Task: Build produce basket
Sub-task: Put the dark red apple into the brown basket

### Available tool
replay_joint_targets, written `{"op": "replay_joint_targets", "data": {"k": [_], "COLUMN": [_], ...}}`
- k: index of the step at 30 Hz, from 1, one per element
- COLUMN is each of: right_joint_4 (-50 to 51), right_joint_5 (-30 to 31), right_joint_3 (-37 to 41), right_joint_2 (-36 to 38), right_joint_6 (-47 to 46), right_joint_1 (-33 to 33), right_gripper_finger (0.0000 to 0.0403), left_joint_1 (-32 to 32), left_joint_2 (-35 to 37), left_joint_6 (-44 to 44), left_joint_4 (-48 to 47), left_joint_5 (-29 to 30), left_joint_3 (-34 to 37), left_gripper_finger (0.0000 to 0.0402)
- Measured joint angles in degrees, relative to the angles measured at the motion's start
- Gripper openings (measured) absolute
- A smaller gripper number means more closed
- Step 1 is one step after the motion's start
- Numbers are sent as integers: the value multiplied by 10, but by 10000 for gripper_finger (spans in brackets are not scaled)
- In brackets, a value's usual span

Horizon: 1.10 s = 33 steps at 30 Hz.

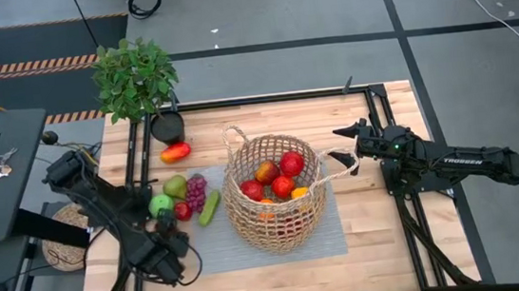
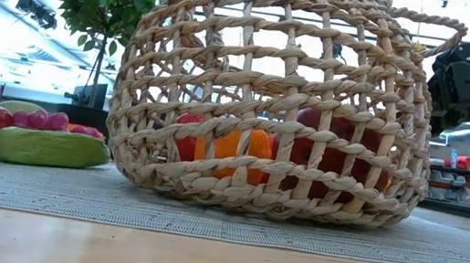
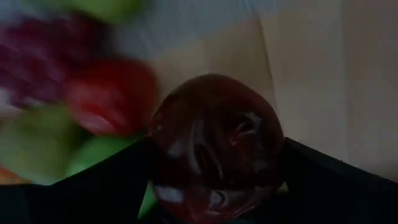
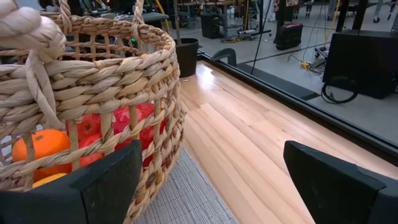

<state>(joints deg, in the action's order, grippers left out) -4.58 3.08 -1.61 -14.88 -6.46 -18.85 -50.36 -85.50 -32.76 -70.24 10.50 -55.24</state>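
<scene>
Closing the left end effector (image 3: pixel 214 205) squarely round the dark-red apple (image 3: pixel 214 146), still mostly open, before lifting toward the tan wicker basket (image 1: pixel 274 201); right end effector (image 4: pixel 211 180) wide open, empty.

The basket (image 1: pixel 274 194) stands on a grey mat (image 1: pixel 330 234) mid-table, holding red apples (image 1: pixel 281 174) and an orange (image 1: pixel 299 193). Just left of the basket lie a cucumber (image 1: pixel 209 208), purple grapes (image 1: pixel 195 190), a pear (image 1: pixel 175 185) and a green apple (image 1: pixel 160 205), with the left gripper (image 1: pixel 165 223) over them. The right gripper (image 1: pixel 347 145) hangs just right of the basket, by its loop handle (image 1: pixel 341 168); a potted plant (image 1: pixel 136 79) sits well up and left of the basket.
</scene>
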Motion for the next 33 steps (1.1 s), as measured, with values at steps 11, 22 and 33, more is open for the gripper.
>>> {"op": "replay_joint_targets", "data": {"k": [11, 22, 33], "right_joint_4": [-1, -1, -1], "right_joint_5": [-2, -2, -2], "right_joint_3": [0, 0, 0], "right_joint_2": [0, 0, 0], "right_joint_6": [0, 1, -1], "right_joint_1": [0, 0, 0], "right_gripper_finger": [394, 394, 394], "left_joint_1": [60, 72, 97], "left_joint_2": [0, 1, 2], "left_joint_6": [-42, -22, 65], "left_joint_4": [19, 21, 21], "left_joint_5": [196, 322, 423], "left_joint_3": [-96, -177, -360], "left_gripper_finger": [328, 328, 327]}}
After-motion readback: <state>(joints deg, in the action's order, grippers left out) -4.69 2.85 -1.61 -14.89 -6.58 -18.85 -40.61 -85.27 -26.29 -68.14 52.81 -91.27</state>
